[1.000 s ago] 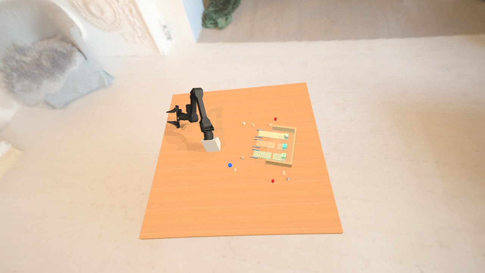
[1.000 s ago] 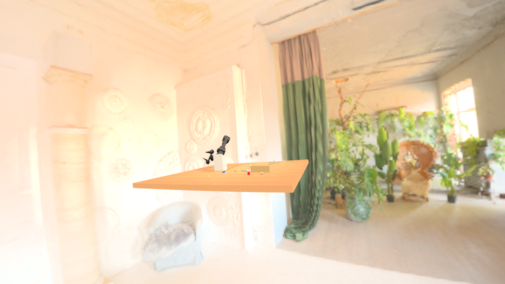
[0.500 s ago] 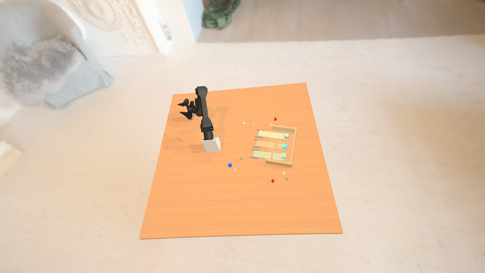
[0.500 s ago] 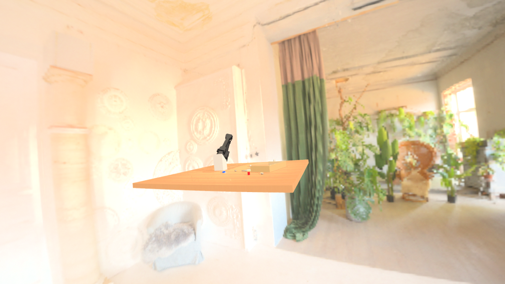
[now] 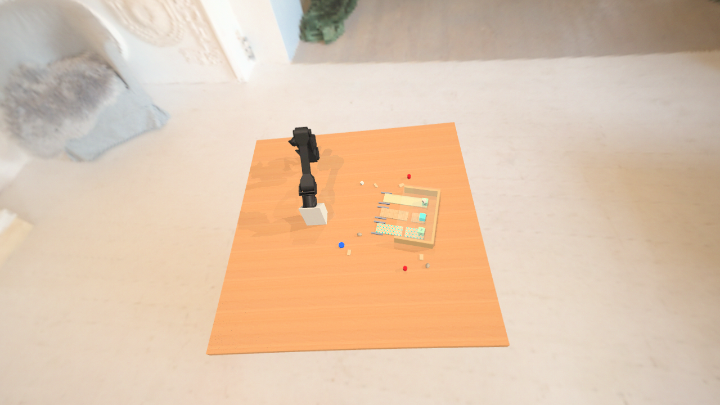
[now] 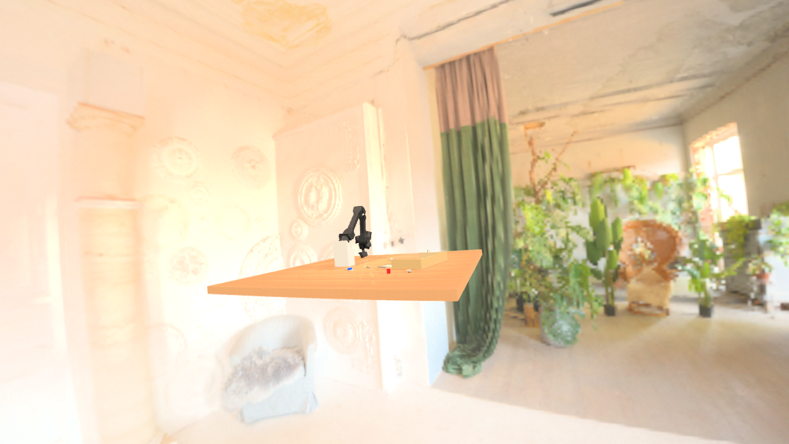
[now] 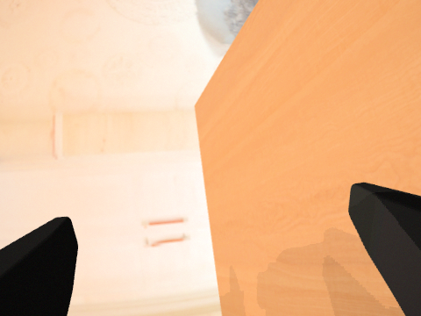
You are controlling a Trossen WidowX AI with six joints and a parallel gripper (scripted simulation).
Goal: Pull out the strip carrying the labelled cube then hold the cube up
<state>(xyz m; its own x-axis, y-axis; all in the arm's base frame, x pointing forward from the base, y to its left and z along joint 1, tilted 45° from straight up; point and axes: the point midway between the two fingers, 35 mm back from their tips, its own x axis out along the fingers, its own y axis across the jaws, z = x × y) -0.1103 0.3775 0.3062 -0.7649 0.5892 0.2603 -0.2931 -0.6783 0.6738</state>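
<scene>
Orange table point(image 5: 352, 302), black arm point(image 5: 305, 166)

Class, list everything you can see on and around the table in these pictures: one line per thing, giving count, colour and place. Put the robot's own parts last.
Table: one, orange wood, mid-room.
Tray: one, tan wood, table's right part.
Strips: three in the tray; plain cream, orange in sections, dotted green in sections.
Cubes: three, one at each strip's right end; pale with a dark mark, teal, green.
Small red pieces: two.
Blue piece: one, near the arm's base.
Tan bits: several, scattered around the tray.
Grey pebbles: two.
Armchair: one, white with grey fur.
Curtain: one, green.
Pedestal: one, cream.
Arm: one, black.
End effector: one, black, open, empty, over the table's edge.
</scene>
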